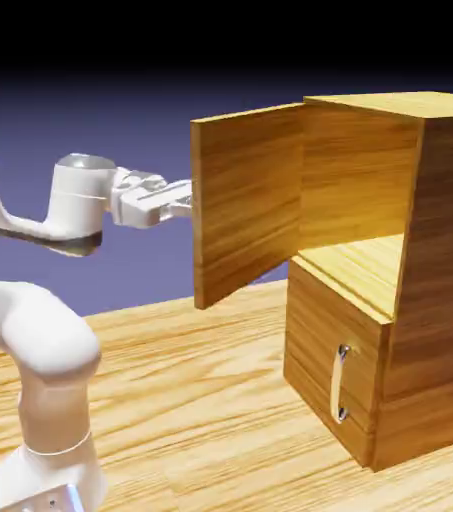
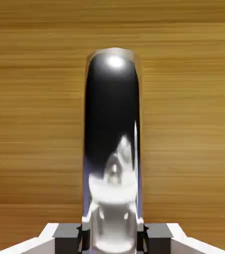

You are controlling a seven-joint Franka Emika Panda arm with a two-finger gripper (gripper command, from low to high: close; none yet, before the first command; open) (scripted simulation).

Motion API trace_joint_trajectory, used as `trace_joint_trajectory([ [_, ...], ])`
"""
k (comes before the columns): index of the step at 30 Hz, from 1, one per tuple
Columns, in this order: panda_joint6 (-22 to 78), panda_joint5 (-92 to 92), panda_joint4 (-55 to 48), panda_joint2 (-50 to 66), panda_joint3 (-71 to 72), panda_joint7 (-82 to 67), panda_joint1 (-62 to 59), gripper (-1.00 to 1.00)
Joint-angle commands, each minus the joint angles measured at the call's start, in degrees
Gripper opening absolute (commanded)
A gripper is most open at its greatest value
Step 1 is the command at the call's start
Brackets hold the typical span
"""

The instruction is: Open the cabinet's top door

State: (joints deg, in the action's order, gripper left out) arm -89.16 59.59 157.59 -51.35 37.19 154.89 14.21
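The cabinet [image 1: 440,270] of golden-brown wood stands at the right of the exterior view. Its top door [image 1: 245,205] is swung wide open toward the arm, and the upper compartment shows empty. My gripper [image 1: 184,200] reaches level against the door's outer face, where the handle is hidden behind the panel. In the hand view the top door's silver handle [image 2: 113,149] fills the middle, running up from between my two grey fingertips [image 2: 67,233]. My gripper [image 2: 113,235] is shut on that handle, with grained wood [image 2: 35,124] behind it.
The shorter lower door [image 1: 325,365] is closed, and its small silver handle [image 1: 339,383] stands upright. The cabinet rests on a wooden table [image 1: 210,410]. My white arm [image 1: 40,370] rises at the exterior view's left.
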Motion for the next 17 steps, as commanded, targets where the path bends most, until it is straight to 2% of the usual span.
trace_joint_trajectory([
  [1,2.4,-1.7,-2.0,1.9,2.1,0.6,-1.3,-1.00],
  [16,32.3,-13.8,-30.5,26.3,32.5,10.9,-29.1,-1.00],
  [17,32.3,-13.8,-30.5,26.3,32.5,10.9,-29.1,1.00],
])
